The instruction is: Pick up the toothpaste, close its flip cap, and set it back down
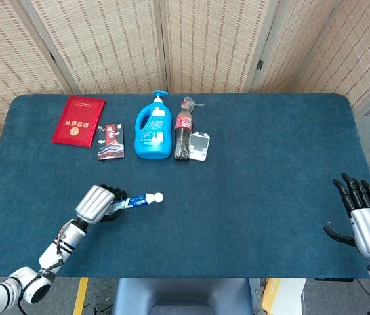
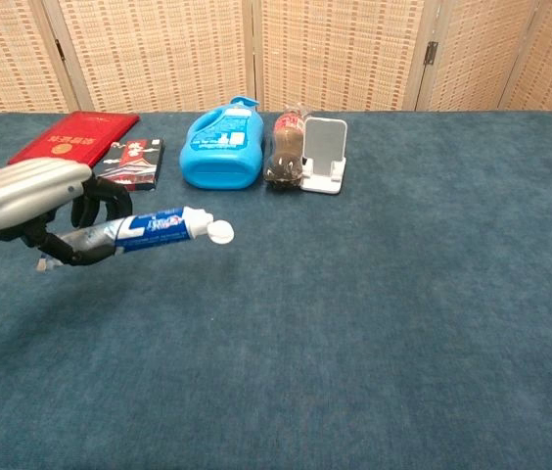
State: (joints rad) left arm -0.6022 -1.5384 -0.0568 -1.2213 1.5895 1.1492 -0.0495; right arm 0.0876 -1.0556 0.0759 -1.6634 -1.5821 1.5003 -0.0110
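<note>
Now | left robot hand grips toothpaste, cap open | right robot hand spread, empty, at table edge

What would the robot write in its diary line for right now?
left hand: holds toothpaste off table | flip cap: open | right hand: empty, fingers apart | step: close cap

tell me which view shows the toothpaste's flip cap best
The chest view. There the flip cap shows large and hinged open beside the nozzle of the toothpaste, which the left hand holds above the table. In the head view the cap is only a tiny white dot, too small to tell open from closed.
</note>
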